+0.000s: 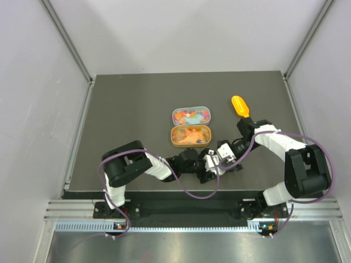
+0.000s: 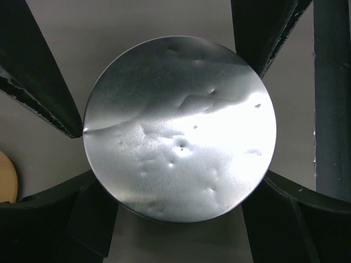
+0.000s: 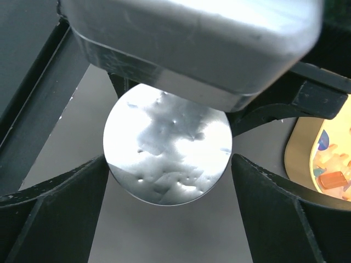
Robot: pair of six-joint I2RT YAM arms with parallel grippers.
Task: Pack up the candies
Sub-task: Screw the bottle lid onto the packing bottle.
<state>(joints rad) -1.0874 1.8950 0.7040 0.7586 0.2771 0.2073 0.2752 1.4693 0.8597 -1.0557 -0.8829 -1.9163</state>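
The candies fill an open blue-rimmed tin; more candies lie in a gold tin just in front of it, and a few show at the right edge of the right wrist view. A round dented silver disc sits between both grippers, just in front of the gold tin. My left gripper has its fingers against the disc's lower edge. My right gripper faces it, and its fingers are open on either side of the disc.
An orange plastic scoop lies on the dark table behind the right arm. The gold tin's edge shows in the left wrist view. Grey walls and metal rails enclose the table.
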